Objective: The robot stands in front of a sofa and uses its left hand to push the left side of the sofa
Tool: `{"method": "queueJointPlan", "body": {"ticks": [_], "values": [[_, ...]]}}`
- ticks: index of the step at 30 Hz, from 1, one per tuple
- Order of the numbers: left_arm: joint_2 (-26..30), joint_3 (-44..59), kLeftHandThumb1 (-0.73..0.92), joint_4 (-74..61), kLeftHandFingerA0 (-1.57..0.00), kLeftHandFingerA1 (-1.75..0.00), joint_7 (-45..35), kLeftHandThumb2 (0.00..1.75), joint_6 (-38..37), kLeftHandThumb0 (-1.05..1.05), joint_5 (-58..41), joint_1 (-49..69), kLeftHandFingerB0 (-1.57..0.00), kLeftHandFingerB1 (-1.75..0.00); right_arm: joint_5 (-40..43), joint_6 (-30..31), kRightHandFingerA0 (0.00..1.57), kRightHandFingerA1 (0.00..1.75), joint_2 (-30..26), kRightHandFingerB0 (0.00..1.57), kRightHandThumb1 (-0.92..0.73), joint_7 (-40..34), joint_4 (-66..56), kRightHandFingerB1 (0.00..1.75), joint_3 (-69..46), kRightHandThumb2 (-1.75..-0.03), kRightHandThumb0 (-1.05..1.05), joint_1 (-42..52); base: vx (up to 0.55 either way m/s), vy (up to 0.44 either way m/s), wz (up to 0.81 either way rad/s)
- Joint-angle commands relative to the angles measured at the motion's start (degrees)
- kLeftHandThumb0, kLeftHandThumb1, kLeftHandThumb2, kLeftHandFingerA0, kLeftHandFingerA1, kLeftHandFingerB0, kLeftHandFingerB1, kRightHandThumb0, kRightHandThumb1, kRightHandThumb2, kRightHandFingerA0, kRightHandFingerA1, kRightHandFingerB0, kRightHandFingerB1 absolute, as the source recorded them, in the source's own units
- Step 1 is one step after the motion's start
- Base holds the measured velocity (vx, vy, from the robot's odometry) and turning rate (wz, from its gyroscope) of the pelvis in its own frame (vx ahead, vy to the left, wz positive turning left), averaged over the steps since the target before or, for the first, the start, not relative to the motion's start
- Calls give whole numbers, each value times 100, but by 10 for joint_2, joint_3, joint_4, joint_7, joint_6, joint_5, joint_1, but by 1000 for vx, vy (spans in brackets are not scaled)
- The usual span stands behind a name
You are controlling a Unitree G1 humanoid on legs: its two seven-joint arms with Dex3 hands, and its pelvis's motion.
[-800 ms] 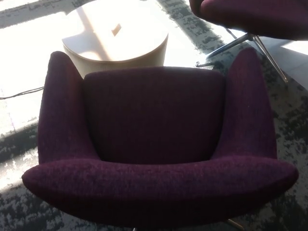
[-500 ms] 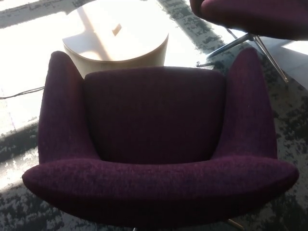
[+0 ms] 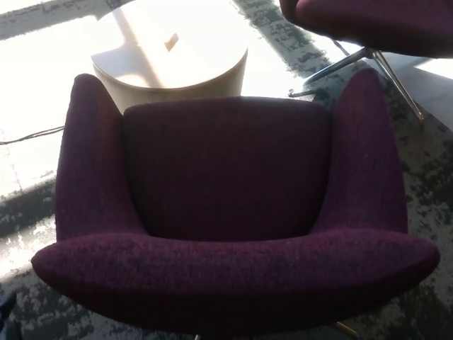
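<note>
**Purple sofa waits; no robot hand on it**

The deep purple fabric sofa with curved armrests (image 3: 226, 212) fills most of the head view, its back cushion nearest the camera and its seat opening away toward a round cream-coloured table (image 3: 170, 64) just beyond it. The sofa's left armrest (image 3: 88, 163), the side the task names, stands bare, with nothing touching it. Neither robot hand shows clearly, so whether the fingers are apart or together cannot be told. A small dark shape at the bottom left corner (image 3: 7, 312) may be part of the left arm coming in, but it is too little to say.

Judging from this, the push has not begun. The risks I see: the round table stands just beside the sofa's far edge, so a push carried forward could drive the sofa into it. A thin dark cable (image 3: 32, 134) lies on the patterned grey carpet (image 3: 425, 170) near the left armrest and could be caught or dragged. A second purple chair on slim metal legs (image 3: 368, 64) stands near the right armrest; if the sofa swivels instead of sliding, that side may swing toward those legs.

The sofa's base is hidden apart from a pale sliver at the bottom edge, so how it will turn is unclear. Strong sunlight washes out the table top and floor at upper left.
</note>
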Motion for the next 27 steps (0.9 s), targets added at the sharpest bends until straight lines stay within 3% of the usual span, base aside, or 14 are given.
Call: {"method": "queueJointPlan", "body": {"ticks": [1,2,6,8,9,11,12,13,14,16,23,24,26,27], "values": [[20,30,92,-8,0,-15,-8,125,-22,-83,-46,-25,0,-12,-6,-35,64,56,-7,47,-71,-16,12,37,-2,-62,-60,4,0,0,0],[23,34,92,-7,0,-15,-5,126,-13,-83,-48,-31,0,-12,-5,-37,59,65,-6,40,-57,-15,13,52,-3,-92,-60,4,0,0,0],[27,48,85,-4,0,-5,-8,104,-12,-79,-56,-46,0,-2,-2,-39,66,57,-4,48,-71,-12,17,37,-7,-61,-57,2,0,0,0],[31,51,85,-3,0,-4,-15,108,-15,-81,-58,-53,0,-1,-2,-43,59,65,-4,41,-58,-12,20,52,-7,-93,-60,2,0,0,0],[35,55,87,-3,0,-3,-23,114,-7,-82,-64,-61,0,0,-6,-44,65,59,-6,48,-72,-15,21,37,-5,-62,-62,2,0,0,0],[40,61,87,-1,0,-3,-35,114,6,-82,-73,-73,0,0,-10,-46,65,59,-8,48,-72,-19,22,37,-2,-62,-62,2,0,0,0],[46,59,88,2,0,-4,-30,116,9,-82,-68,-83,0,-1,-9,-48,59,65,-7,41,-57,-17,23,52,-3,-93,-62,-1,0,0,0],[54,58,88,4,0,-5,-32,117,12,-81,-66,-92,0,-1,-11,-49,62,54,-8,47,-72,-18,24,38,-1,-62,-59,-1,0,0,0],[57,58,88,6,0,-5,-32,117,13,-81,-66,-95,0,-1,-13,-49,62,54,-9,47,-72,-19,24,38,0,-62,-59,-1,0,0,0],[67,55,89,14,0,-5,-33,117,20,-80,-65,-111,0,-2,-11,-47,59,65,-9,39,-58,-17,23,51,-1,-94,-62,0,0,0,0],[93,40,87,51,0,-9,-36,102,76,-80,-59,-169,0,-8,-9,-49,58,65,-6,41,-56,-19,24,52,-3,-92,-59,4,0,0,0],[101,27,92,57,0,-20,-41,127,92,-75,-49,-180,0,-17,-9,-46,63,53,-6,47,-70,-17,24,38,-3,-61,-58,3,0,0,0],[105,10,86,70,0,-4,-58,103,105,-86,-39,-200,0,-2,-12,-42,58,64,-6,41,-56,-20,23,52,-1,-92,-59,2,0,0,0],[108,-1,86,77,0,-5,-62,103,112,-88,-34,-209,0,-6,-9,-45,63,52,-5,48,-70,-18,24,38,-2,-62,-58,3,0,0,0]]}}
